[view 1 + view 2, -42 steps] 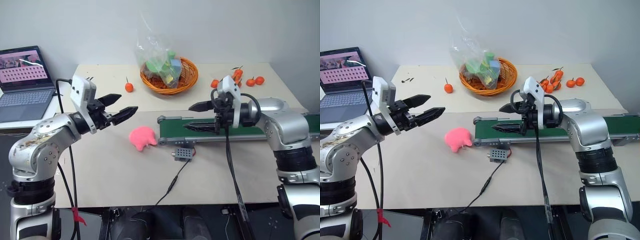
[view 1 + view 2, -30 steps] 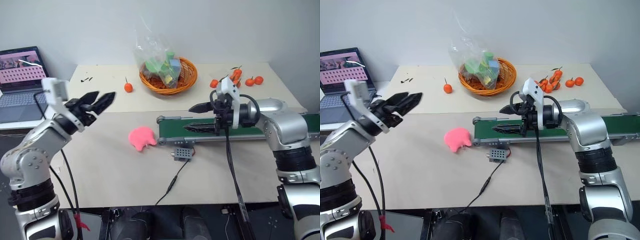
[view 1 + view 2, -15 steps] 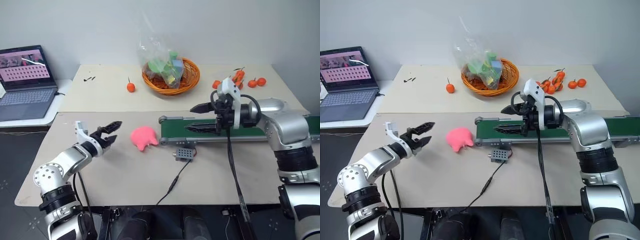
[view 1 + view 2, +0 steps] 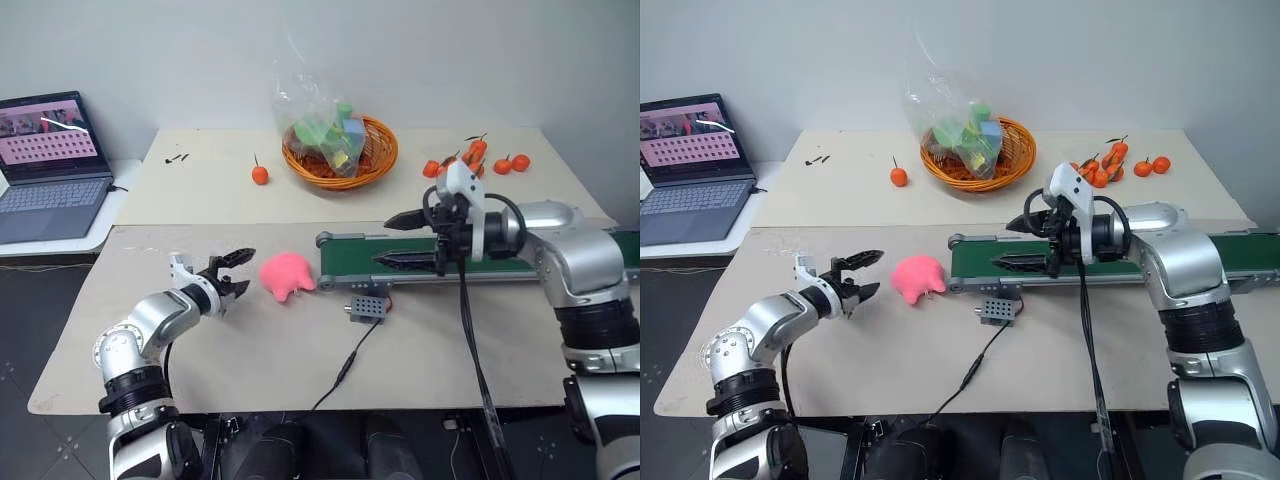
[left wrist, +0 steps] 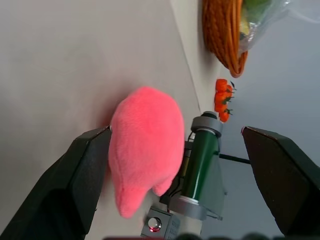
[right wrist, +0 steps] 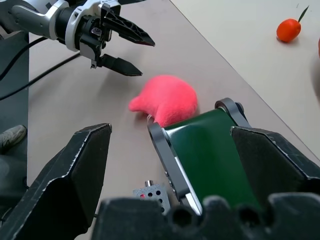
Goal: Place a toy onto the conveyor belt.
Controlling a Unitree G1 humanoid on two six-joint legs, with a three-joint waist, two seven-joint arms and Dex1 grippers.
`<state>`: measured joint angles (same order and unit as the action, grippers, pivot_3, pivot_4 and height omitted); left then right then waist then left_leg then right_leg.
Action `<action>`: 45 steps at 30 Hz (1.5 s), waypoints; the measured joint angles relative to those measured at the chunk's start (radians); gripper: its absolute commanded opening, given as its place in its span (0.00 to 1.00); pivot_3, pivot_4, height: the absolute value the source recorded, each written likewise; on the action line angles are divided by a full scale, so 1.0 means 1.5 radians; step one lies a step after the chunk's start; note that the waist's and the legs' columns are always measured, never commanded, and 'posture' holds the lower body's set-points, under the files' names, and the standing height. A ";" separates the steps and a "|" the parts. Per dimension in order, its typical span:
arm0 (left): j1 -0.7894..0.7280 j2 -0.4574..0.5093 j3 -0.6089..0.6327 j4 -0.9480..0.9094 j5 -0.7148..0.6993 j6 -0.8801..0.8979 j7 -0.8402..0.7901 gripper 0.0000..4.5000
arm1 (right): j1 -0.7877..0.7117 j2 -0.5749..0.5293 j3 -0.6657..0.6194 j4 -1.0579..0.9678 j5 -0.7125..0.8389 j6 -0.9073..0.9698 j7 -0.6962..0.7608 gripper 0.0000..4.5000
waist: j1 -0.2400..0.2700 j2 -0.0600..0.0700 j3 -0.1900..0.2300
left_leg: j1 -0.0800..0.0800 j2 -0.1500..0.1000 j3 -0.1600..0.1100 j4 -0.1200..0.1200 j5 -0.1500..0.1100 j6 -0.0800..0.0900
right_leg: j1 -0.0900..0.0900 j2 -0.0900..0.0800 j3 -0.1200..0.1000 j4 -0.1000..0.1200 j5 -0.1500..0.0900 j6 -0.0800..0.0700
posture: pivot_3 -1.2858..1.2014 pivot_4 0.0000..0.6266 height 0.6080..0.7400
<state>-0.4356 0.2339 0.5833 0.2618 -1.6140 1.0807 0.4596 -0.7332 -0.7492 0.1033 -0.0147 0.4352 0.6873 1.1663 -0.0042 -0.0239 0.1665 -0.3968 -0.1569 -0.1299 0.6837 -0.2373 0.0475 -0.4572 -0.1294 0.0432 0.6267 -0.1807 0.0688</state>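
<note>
The pink plush toy lies on the beige table, just off the left end of the dark-green conveyor belt. My left gripper is low over the table a short way to the toy's left, pointing at it, open and empty. In the left wrist view the toy sits between the spread fingers, ahead of them and untouched. My right gripper hovers open over the belt's left part, pointing left, with nothing in it. The right wrist view shows the toy against the belt's end roller and the left gripper beyond it.
A small grey perforated box with a cable sits in front of the belt's left end. A wicker basket with a clear bag of toys stands at the back. Orange fruits lie back right, one back left. A laptop is far left.
My left arm has come down from chest height to just above the table and closed in on the toy from the left, rolling its wrist. The right arm held still.
</note>
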 measured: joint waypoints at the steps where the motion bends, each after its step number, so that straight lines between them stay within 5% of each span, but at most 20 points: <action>1: 0.000 -0.001 -0.002 0.001 0.000 -0.003 0.001 0.98 | 0.001 0.000 0.000 -0.001 0.000 0.000 -0.001 1.00 | 0.000 0.000 0.000 | 0.000 0.000 0.000 0.000 0.000 0.000 | 0.000 0.000 0.000 0.000 0.000 0.000 | 0.52 0.24 0.95; 26: -0.055 -0.015 -0.070 0.098 0.133 -0.026 -0.088 0.98 | 0.025 -0.016 -0.016 -0.030 0.013 0.011 -0.027 1.00 | 0.008 0.000 0.000 | 0.000 0.000 0.000 0.000 0.000 0.000 | 0.000 0.000 0.000 0.000 0.000 0.000 | 0.52 0.24 0.95; 29: -0.074 -0.019 -0.071 0.122 0.160 -0.033 -0.106 0.84 | 0.025 -0.022 -0.023 -0.036 0.013 0.014 -0.029 1.00 | 0.010 0.000 0.000 | 0.000 0.000 0.000 0.000 0.000 0.000 | 0.000 0.000 0.000 0.000 0.000 0.000 | 0.52 0.24 0.95; 38: -0.096 -0.033 -0.066 0.151 0.210 -0.045 -0.146 0.11 | 0.026 -0.030 -0.026 -0.043 0.013 0.020 -0.036 1.00 | 0.009 0.000 0.000 | 0.000 0.000 0.001 0.000 0.000 0.000 | 0.000 0.000 0.000 -0.001 0.000 0.000 | 0.52 0.24 0.95; 45: -0.102 -0.032 -0.040 0.149 0.213 -0.055 -0.163 0.11 | 0.028 -0.031 -0.026 -0.047 0.013 0.024 -0.038 1.00 | 0.009 0.000 0.000 | 0.000 0.000 0.001 0.000 0.000 0.000 | 0.000 0.000 0.000 0.000 0.000 0.000 | 0.52 0.24 0.95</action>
<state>-0.5884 0.1856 0.5238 0.4846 -1.2942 0.9976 0.2155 -0.6911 -0.7950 0.0637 -0.0847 0.4546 0.7228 1.1087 0.0090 -0.0243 0.1664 -0.3973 -0.1568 -0.1292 0.6837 -0.2373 0.0476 -0.4574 -0.1295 0.0431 0.6260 -0.1806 0.0689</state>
